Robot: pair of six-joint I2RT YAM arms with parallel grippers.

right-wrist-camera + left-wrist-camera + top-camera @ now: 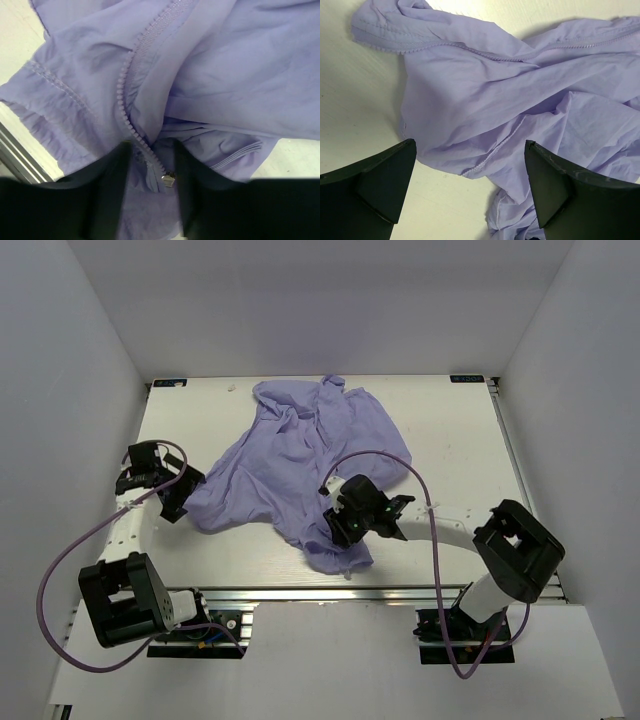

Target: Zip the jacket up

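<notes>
The lavender jacket (pixel 300 455) lies crumpled across the middle of the white table (pixel 450 440). Its near corner hangs toward the front edge. My right gripper (pixel 340 530) sits on that corner. In the right wrist view its jaws (pixel 152 150) are closed in on a bunched fold of the jacket (pixel 225 65), with the zipper teeth (pixel 125 90) running down between them to the metal slider (pixel 168 178). My left gripper (pixel 172 502) hovers at the jacket's left edge. It is open (pixel 469 145), with a hem of the jacket (pixel 495 90) and bare table between its fingers.
An aluminium rail (pixel 330 592) runs along the table's near edge, close under the right gripper, and shows as rail (pixel 20 155) in the right wrist view. White walls enclose the left, back and right sides. Purple cables (pixel 420 475) loop from both arms.
</notes>
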